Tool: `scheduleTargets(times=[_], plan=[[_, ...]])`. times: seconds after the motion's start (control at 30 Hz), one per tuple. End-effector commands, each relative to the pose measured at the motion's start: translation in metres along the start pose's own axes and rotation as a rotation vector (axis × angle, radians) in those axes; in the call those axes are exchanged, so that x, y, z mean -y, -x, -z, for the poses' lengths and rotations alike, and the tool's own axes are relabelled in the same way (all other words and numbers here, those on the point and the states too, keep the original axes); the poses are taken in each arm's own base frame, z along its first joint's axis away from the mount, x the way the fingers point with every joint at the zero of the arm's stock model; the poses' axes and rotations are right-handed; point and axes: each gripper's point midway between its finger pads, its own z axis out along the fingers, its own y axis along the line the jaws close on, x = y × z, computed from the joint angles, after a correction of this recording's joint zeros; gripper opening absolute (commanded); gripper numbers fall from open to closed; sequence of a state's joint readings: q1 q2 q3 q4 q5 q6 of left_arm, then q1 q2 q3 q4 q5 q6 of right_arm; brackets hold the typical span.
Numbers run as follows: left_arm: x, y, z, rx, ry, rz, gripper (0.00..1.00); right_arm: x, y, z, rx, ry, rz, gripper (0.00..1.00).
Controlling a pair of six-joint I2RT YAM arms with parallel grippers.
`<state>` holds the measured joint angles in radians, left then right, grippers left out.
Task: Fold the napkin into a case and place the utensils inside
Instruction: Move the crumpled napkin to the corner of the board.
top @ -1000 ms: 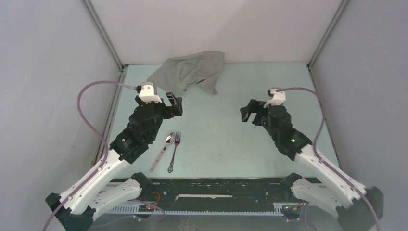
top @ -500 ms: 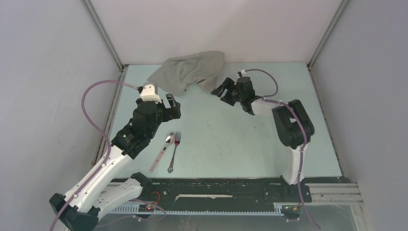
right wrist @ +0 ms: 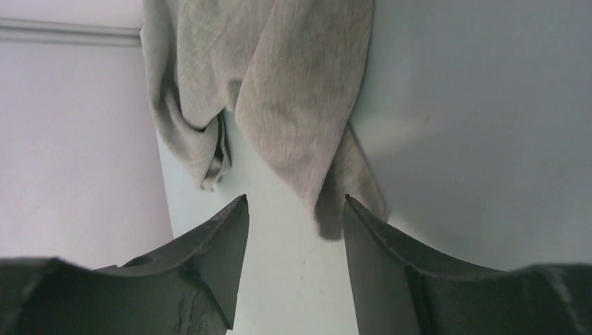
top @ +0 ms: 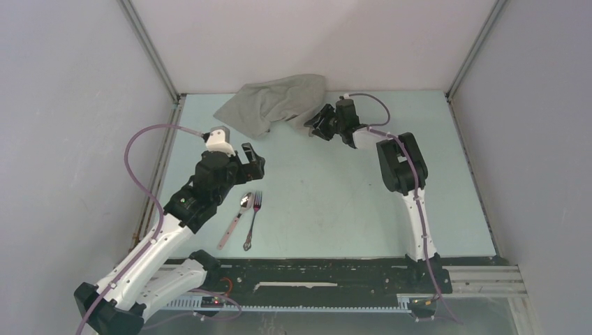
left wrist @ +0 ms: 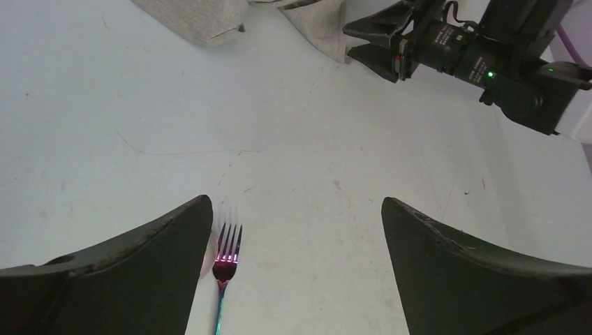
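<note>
Left gripper (top: 253, 156): jaws spread wide, nothing between them; it hovers over bare table just beyond the utensils, almost where it hung a second ago.
Shiny metal spoon with a pale pinkish handle (top: 234, 222): flat on the table near the left arm, bowl pointing away from the bases; unmoved since the earlier frames.
Slim all-metal fork (top: 251, 222): just beside the spoon on its right, tines pointing away; also unmoved. In the left wrist view its tines lie by the left finger.
Pale green table (top: 321, 202): scuffed, bare across the middle.
Right gripper (right wrist: 295, 201): a second ago it hung over the right half of the table; the arm has since swung to the far edge, and it is now at the cloth's right corner. Jaws are apart, with that hanging corner lying in the gap; no pinch shows.
Plain grey woven cloth napkin (top: 276, 105): crumpled in a loose heap against the back wall, left of centre, unfolded; same shape as before.
</note>
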<state>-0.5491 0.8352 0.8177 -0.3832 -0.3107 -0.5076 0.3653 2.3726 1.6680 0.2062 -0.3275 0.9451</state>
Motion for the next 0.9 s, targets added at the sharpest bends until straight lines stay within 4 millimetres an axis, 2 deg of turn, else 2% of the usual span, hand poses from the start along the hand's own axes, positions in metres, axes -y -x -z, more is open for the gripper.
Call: scheduleTargets(times=[0.0, 0.13, 0.23, 0.3, 0.37, 0.4, 0.5, 0.57, 0.67, 0.77, 0.87], plan=[[0.008, 0.013, 0.003, 0.036, -0.036, 0.038, 1.00, 0.006, 0.008, -0.014, -0.012, -0.036, 0.003, 0.60], [0.011, 0.013, 0.002, 0.027, -0.044, 0.047, 1.00, 0.000, 0.006, -0.022, -0.043, -0.007, -0.032, 0.49], [0.014, 0.012, 0.003, 0.015, -0.055, 0.061, 1.00, -0.011, 0.007, -0.019, -0.044, 0.020, -0.020, 0.35], [0.015, 0.012, 0.004, 0.006, -0.062, 0.069, 1.00, -0.020, 0.006, -0.013, -0.062, 0.045, -0.003, 0.22], [0.017, 0.013, 0.006, -0.003, -0.067, 0.084, 1.00, -0.028, 0.005, 0.001, -0.090, 0.068, 0.009, 0.02], [0.017, 0.013, 0.007, -0.005, -0.068, 0.089, 1.00, -0.030, 0.006, 0.012, -0.102, 0.073, 0.007, 0.00], [0.020, 0.016, 0.010, -0.002, -0.083, 0.110, 1.00, -0.023, -0.004, 0.061, -0.126, 0.061, -0.027, 0.00], [0.020, 0.016, 0.012, 0.002, -0.086, 0.119, 1.00, -0.016, -0.019, 0.103, -0.160, 0.050, -0.053, 0.00], [0.021, 0.016, 0.010, -0.002, -0.088, 0.125, 1.00, 0.007, -0.051, 0.172, -0.223, -0.020, -0.091, 0.00], [0.025, 0.011, 0.003, -0.028, -0.095, 0.121, 1.00, 0.059, -0.089, 0.244, -0.224, -0.265, -0.098, 0.00], [0.029, 0.005, -0.007, -0.070, -0.095, 0.128, 1.00, 0.100, -0.117, 0.308, -0.192, -0.466, -0.034, 0.00]])
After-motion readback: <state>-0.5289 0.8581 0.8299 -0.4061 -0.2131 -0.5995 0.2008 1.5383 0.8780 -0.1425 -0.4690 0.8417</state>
